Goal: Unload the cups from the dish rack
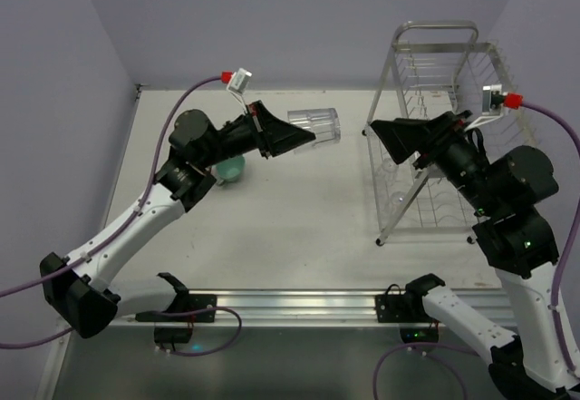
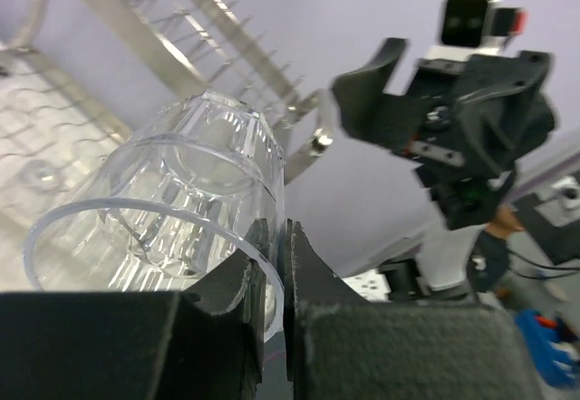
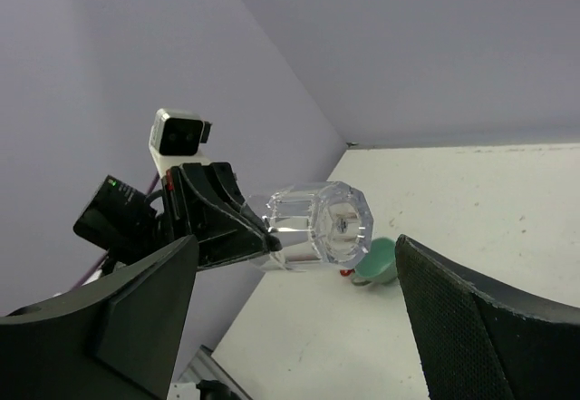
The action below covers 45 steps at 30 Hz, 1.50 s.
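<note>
Desk [image 1: 299,228], white, fills the middle of the top view, with lilac walls behind it.

Dish rack [image 1: 426,101], silver wire, two tiers, stands on the desk at upper right of the top view, looped handle at the very top. In the left wrist view its wires [image 2: 181,46] run across the upper left.

Left arm comes from lower left of the top view up to centre top. Right arm comes from lower right, its wrist in front of the rack.

Left claw [image 1: 304,137] is closed down to a narrow slit on the rim of the glass tumbler [image 1: 317,126]. The left wrist view shows the claw [image 2: 272,300] at bottom centre with one finger inside the wall and one outside.

Right claw [image 1: 385,141] is spread wide and grips nothing. In the right wrist view its two fingers [image 3: 136,309] sit at the lower left and lower right corners with the tumbler between them but well apart from both.

Tumbler [image 3: 317,223] is clear and faceted and lies horizontal in the air above the desk. It is out of the rack, upper centre of the top view, between the two claws. Its base faces the right claw; its open mouth [image 2: 181,191] faces the left wrist camera.

Mint-green mug [image 1: 231,169] sits on the desk, left of centre in the top view, partly under the left arm. In the right wrist view [image 3: 376,262] it is just below the tumbler. Cannot tell which way its handle points.
</note>
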Each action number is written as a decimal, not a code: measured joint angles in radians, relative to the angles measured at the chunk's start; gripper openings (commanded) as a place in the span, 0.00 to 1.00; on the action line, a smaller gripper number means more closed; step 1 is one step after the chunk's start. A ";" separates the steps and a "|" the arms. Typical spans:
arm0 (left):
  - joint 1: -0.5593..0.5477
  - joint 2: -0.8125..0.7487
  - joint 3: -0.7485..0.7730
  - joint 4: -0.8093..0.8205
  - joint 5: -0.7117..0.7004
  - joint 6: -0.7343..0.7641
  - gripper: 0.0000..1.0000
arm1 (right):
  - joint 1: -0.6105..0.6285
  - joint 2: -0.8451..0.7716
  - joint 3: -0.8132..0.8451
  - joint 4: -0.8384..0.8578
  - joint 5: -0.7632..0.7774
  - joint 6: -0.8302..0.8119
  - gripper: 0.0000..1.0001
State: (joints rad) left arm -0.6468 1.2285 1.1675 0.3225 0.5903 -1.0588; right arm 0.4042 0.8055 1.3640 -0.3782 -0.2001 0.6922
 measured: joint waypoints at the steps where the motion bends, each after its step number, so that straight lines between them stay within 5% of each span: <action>1: 0.015 -0.021 0.000 -0.051 -0.003 0.037 0.00 | 0.001 0.004 0.023 -0.021 0.002 -0.013 0.91; 9: 0.053 -0.081 0.000 -0.526 -0.220 0.330 0.00 | 0.098 0.095 0.123 -0.148 0.042 -0.098 0.91; 20: 0.055 0.158 -0.021 -0.958 -0.580 0.509 0.00 | 0.223 0.141 0.146 -0.228 0.157 -0.146 0.91; 27: 0.056 0.297 -0.018 -1.044 -0.728 0.530 0.00 | 0.246 0.130 0.159 -0.246 0.174 -0.159 0.91; 41: 0.056 0.425 -0.008 -1.042 -0.733 0.555 0.00 | 0.296 0.115 0.152 -0.308 0.274 -0.214 0.91; 45: 0.056 0.426 -0.007 -1.043 -0.736 0.555 0.19 | 0.296 0.098 0.125 -0.309 0.287 -0.216 0.91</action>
State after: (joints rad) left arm -0.5911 1.6550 1.1603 -0.7200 -0.1459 -0.5034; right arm 0.7002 0.9039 1.4891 -0.6872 0.0868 0.4767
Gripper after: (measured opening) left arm 0.097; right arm 0.910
